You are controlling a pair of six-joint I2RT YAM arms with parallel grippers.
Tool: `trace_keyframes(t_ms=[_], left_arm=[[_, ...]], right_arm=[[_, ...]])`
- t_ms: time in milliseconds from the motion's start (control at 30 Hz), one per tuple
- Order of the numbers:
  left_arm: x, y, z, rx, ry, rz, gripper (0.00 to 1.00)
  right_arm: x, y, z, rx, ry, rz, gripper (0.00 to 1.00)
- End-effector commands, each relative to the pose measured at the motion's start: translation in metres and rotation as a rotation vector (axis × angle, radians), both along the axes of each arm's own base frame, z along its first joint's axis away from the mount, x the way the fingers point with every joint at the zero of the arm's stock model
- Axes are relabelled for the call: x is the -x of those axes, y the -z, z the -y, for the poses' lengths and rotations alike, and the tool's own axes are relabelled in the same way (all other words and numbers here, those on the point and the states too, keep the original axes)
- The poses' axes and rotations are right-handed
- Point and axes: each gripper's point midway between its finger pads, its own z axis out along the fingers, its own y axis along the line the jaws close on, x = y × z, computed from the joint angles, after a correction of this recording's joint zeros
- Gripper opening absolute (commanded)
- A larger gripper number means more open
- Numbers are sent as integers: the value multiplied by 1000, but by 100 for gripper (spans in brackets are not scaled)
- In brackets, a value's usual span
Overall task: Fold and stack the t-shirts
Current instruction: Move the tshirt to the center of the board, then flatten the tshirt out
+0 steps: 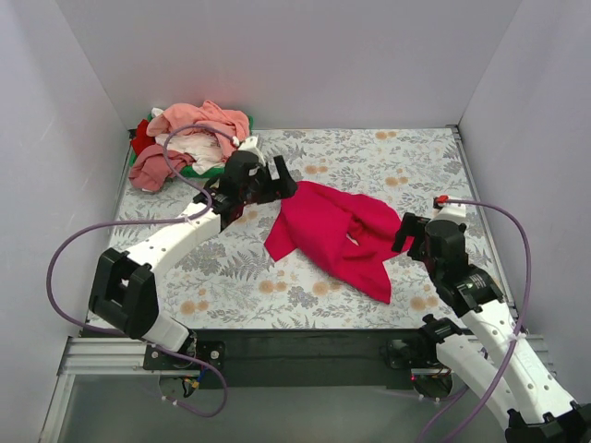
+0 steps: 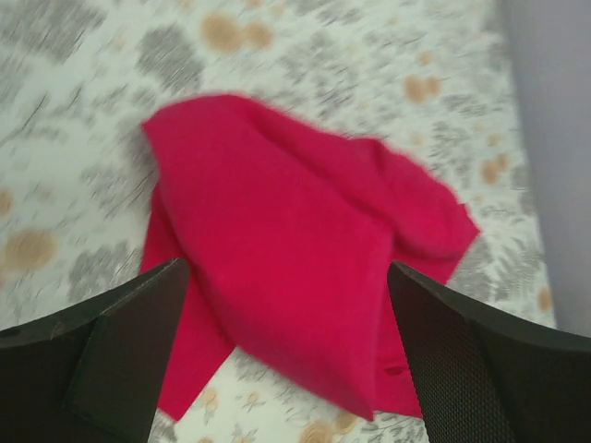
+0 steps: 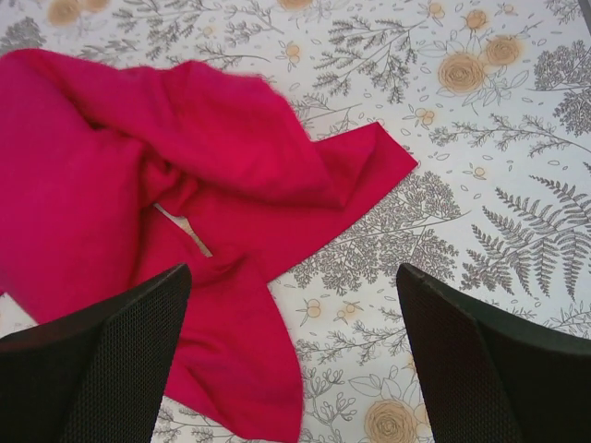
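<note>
A crimson-magenta t-shirt point(image 1: 334, 233) lies crumpled in the middle of the floral table; it also shows in the left wrist view point(image 2: 295, 249) and the right wrist view point(image 3: 138, 221). My left gripper point(image 1: 275, 175) is open and empty, hovering at the shirt's far left edge. My right gripper point(image 1: 406, 235) is open and empty, just right of the shirt's near right part. A heap of other t-shirts point(image 1: 189, 138), salmon pink, dusty pink, white and red, sits at the back left.
The heap lies on a green tray point(image 1: 199, 171) in the back left corner. White walls close the table on three sides. Purple cables loop from both arms. The floral table cover point(image 1: 369, 157) shows around the shirt.
</note>
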Motion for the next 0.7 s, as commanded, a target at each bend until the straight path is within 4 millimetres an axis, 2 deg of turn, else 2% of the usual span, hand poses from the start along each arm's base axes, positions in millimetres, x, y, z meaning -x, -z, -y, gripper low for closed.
trace_keyframes(t_ms=[0,33,100,167,233,267,333,367,500,533,567,633,667], left_arm=[[12,29,-47,-55,-229,-96,89],[22,51,-54,-67,-250,-141,89],[32,64,-66,-51,-328,-203,90],[48,89,-75,-82,-351,-276,90],[59,98,-81,-68,-388,-322,90],[72,112,-84,-81,-377,-367,91],[85,122,-85,-65,-366,-401,91],[96,134,-79,-50,-316,-432,90],[108,157,-56,3,-192,-507,87],[108,161,-51,4,-172,-522,85],[109,174,-46,-19,-157,-555,80],[104,178,-41,-31,-156,-563,77],[106,187,-36,-53,-147,-577,71]], right_arm=[[2,4,4,11,16,-22,98],[2,7,3,12,15,-33,98],[4,16,0,1,3,-57,98],[5,26,-4,-7,-8,-92,98],[10,40,-17,-31,-74,-147,98],[12,44,-22,-40,-101,-164,98],[18,57,-33,-48,-172,-219,98],[21,60,-37,-58,-197,-234,98],[30,74,-49,-82,-270,-287,98],[33,76,-50,-85,-285,-295,98],[35,79,-52,-86,-301,-305,98],[38,80,-53,-90,-313,-306,98],[39,83,-52,-89,-309,-308,98]])
